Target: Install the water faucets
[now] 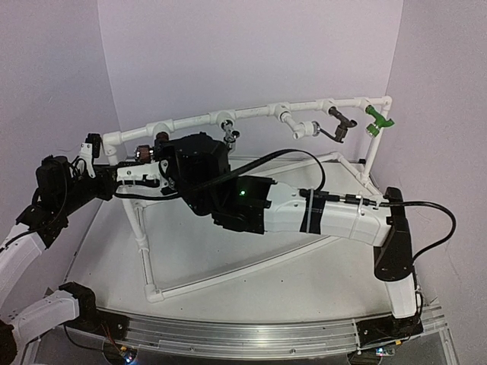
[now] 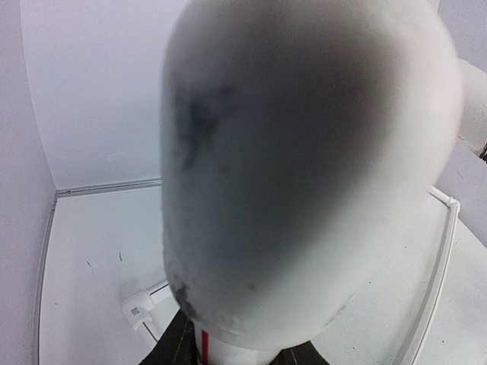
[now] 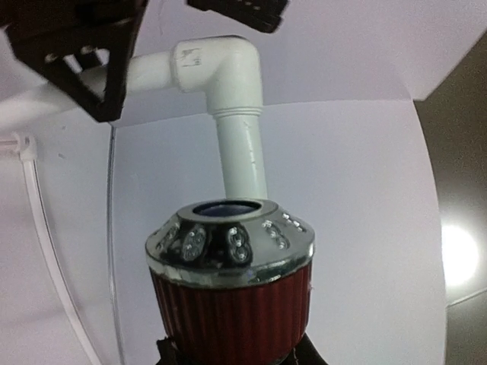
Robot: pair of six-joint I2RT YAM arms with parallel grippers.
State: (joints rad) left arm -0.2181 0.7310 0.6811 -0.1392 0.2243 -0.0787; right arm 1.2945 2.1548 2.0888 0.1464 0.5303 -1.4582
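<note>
The right tool (image 3: 232, 353) is narrow and holds the dark red faucet (image 3: 228, 251) by its ribbed body; the two fingers show only at the lower edge of the right wrist view. The chrome collar and the open end of this faucet point away from the tool, toward the white PVC elbow (image 3: 221, 65) in the upper middle of that view. We see no contact between faucet and pipe there.

In the top view this faucet is in the upper left of the frame, just beside the left end of the PVC pipe frame (image 1: 251, 114). The left tool (image 1: 93, 150) is closed on the pipe at that end. Its own camera shows mostly one blurred white pipe, very near.

Further right on the top rail four faucets sit in their fittings: the chrome lever faucet (image 1: 228, 137), the white faucet (image 1: 304, 129), the bronze faucet (image 1: 340, 125) and the green faucet (image 1: 378, 120). The frame stands on the counter (image 1: 228, 266).

What we fear from here:
- If the faucet meets the fitting tilted, the thread may jam.
- If the push is strong, the light frame may turn or slide in the left tool's hold.
- The two tools are very near each other, so a small wrong move could make them collide.
- The ribbed body may slip between the fingers when it is turned.
</note>
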